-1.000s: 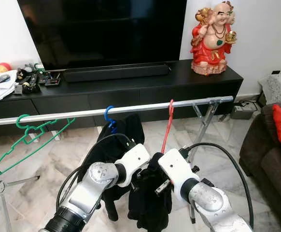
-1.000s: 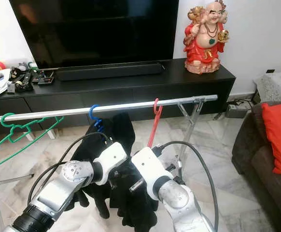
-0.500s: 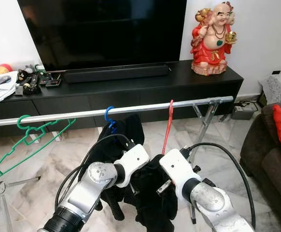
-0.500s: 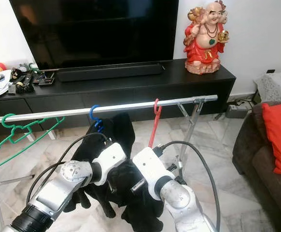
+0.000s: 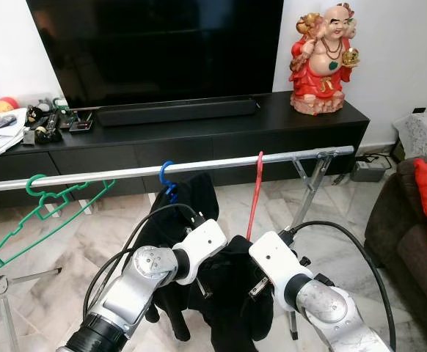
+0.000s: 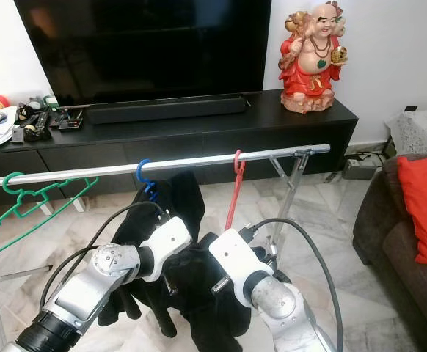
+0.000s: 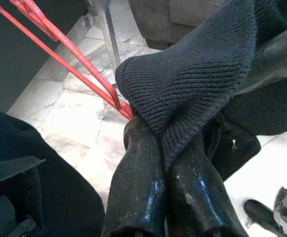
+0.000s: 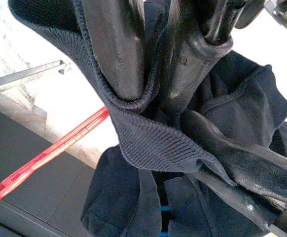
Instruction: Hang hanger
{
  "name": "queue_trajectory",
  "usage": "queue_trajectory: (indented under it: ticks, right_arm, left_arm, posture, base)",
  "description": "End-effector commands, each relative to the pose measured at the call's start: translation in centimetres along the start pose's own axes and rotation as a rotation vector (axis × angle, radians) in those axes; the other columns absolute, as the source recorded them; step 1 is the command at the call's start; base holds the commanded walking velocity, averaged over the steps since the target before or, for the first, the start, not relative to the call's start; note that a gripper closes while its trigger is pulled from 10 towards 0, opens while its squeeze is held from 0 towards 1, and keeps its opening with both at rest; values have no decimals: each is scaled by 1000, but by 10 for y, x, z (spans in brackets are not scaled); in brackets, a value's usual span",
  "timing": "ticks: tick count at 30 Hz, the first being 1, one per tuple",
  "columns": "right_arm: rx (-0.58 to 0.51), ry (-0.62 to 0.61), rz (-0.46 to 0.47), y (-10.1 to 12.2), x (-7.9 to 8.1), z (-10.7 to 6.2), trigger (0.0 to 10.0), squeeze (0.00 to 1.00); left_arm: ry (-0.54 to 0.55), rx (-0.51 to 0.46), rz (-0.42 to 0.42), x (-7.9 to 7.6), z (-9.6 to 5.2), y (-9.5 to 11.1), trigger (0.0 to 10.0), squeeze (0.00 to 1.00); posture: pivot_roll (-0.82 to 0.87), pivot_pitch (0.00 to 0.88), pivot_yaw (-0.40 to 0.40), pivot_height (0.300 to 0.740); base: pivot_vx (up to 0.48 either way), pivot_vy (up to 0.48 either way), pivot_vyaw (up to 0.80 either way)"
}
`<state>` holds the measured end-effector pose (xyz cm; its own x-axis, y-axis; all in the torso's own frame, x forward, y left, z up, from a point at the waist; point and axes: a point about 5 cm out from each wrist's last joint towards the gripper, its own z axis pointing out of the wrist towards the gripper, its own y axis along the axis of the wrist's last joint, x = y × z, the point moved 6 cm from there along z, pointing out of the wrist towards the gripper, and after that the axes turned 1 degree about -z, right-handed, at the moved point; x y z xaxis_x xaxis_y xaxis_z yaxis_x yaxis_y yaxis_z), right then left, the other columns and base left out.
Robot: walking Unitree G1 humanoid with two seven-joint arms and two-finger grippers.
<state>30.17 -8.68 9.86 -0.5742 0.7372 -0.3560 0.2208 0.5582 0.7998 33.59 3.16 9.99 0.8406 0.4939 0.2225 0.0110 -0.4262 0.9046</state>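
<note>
I see both grippers low under the rail (image 5: 199, 166): left gripper (image 7: 156, 148) & right gripper (image 8: 151, 74) each pinching the dark garment (image 5: 235, 293) w/ red hanger (image 5: 254, 192) hooked on rail

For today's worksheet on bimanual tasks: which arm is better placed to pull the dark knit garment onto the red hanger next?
Probably the left. The left gripper pinches the dark garment right at the red hanger bar; the right gripper also clamps the knit, but farther off.

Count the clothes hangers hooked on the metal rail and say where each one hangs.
3: a green hanger at the rail's left end, a blue hanger near the middle, a red hanger further right.
</note>
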Motion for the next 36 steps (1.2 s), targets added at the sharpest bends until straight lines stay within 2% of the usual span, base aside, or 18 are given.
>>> queue_trajectory:
  ticks: [1,8,9,10,11,13,14,15,24,27,28,29,31,32,34,35,36]
  right_arm:
    - [-10,2,-1,1,0,0,10000,0]
    - [-97,36,112,19,-3,-5,10000,0]
    - [-97,45,101,18,-2,-5,10000,808]
    - [-80,54,74,14,-1,-6,10000,1000]
    - [-42,60,17,4,1,-5,10000,1000]
    - [-14,46,5,-3,0,-5,10000,1000]
    - [-5,42,16,-5,0,-4,10000,231]
    - [-5,45,20,-5,0,-4,10000,0]
    - [19,12,8,-10,-8,-4,10000,0]
    - [-44,6,93,3,-11,-8,10000,0]
    - [-44,6,93,3,-11,-8,10000,0]
    - [-81,-32,165,10,-21,-11,10000,0]
    - [-52,-80,143,4,-31,-13,10000,0]
    - [-52,-80,143,4,-31,-13,10000,0]
    - [51,-140,46,-19,-42,-16,10000,0]
    - [51,-140,46,-19,-42,-16,10000,0]
    - [95,-137,22,-31,-41,-18,10000,0]
  left_arm:
    - [-8,15,20,-2,-1,0,0,0]
    - [-22,21,24,-4,-2,-3,0,0]
    - [-23,22,25,-4,-2,-3,0,0]
    - [-23,23,26,-4,-2,-3,0,0]
    - [-23,24,28,-5,-1,-3,0,0]
    - [-24,24,29,-5,-1,-3,0,0]
    - [-23,24,31,-5,-1,-3,0,0]
    - [-23,25,31,-5,-1,-3,0,0]
    - [-21,28,32,-5,-2,-4,0,0]
    - [-20,29,31,-4,-2,-4,0,0]
    - [-20,29,31,-4,-2,-4,0,0]
    - [-21,30,32,-4,-2,-4,0,0]
    - [-22,31,32,-5,-2,-5,0,0]
    - [-22,31,32,-5,-2,-5,0,0]
    - [-22,31,32,-5,-1,-5,0,0]
    - [-22,31,32,-5,-1,-5,0,0]
    - [-21,31,32,-4,-1,-4,0,0]
  posture:
    - [18,34,82,740]
    - [16,37,82,740]
    - [14,38,82,740]
    - [13,37,81,740]
    - [14,37,81,740]
    - [14,37,81,740]
    - [14,37,81,740]
    - [14,37,81,740]
    - [17,38,80,740]
    - [16,39,80,740]
    - [16,39,80,740]
    - [13,39,80,740]
    - [12,40,80,740]
    - [12,40,80,740]
    - [8,39,81,740]
    - [8,39,81,740]
    - [10,38,80,740]
  base:
    - [0,0,0]
    - [0,0,0]
    - [0,0,0]
    - [0,0,0]
    - [0,0,0]
    - [0,0,0]
    - [0,0,0]
    - [0,0,0]
    - [0,0,0]
    - [0,0,0]
    - [0,0,0]
    - [0,0,0]
    - [0,0,0]
    - [0,0,0]
    - [0,0,0]
    - [0,0,0]
    - [0,0,0]
